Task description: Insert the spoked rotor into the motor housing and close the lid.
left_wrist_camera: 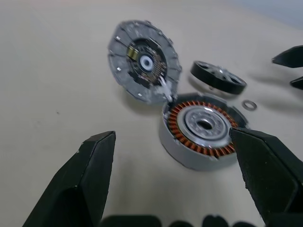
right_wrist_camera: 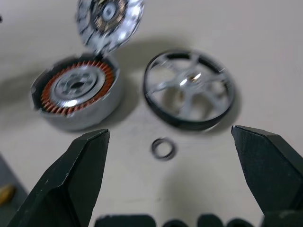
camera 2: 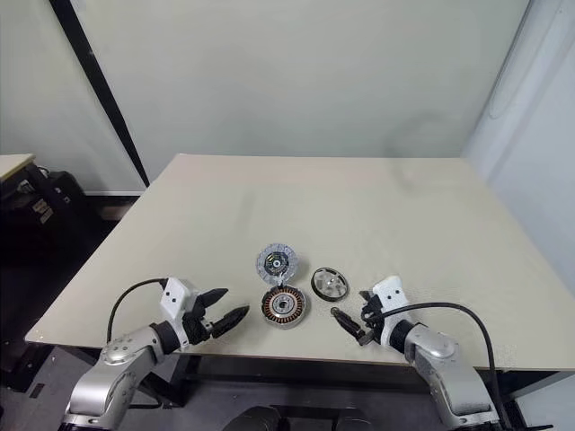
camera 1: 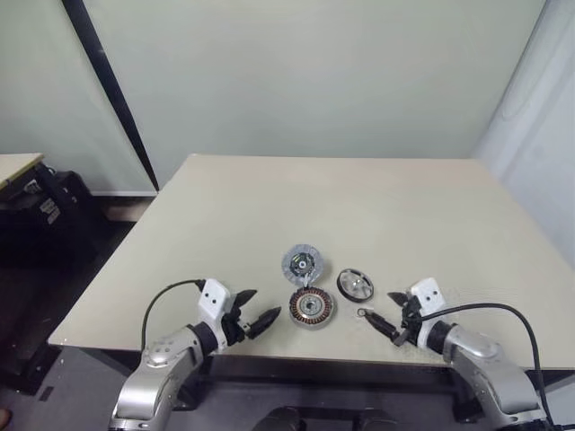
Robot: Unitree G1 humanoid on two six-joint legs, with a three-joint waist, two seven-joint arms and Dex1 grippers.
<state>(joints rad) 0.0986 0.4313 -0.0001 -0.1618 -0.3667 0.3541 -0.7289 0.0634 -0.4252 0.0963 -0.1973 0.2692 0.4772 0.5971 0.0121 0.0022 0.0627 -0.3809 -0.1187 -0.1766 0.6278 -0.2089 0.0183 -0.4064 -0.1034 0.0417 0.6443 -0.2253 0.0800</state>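
Spread fingers [camera 1: 254, 311] [camera 1: 386, 317] of both arms over beige table [camera 1: 269, 206], pale wall [camera 1: 314, 72] behind.

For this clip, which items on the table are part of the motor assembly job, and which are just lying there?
Part of the job:
- spoked rotor, flat on the table, apart from the housing
- motor housing, windings exposed
- lid, open, tilted up at the housing's far edge
- small metal ring on the table near the rotor

Just lying about:
- dark equipment on the floor beside the table
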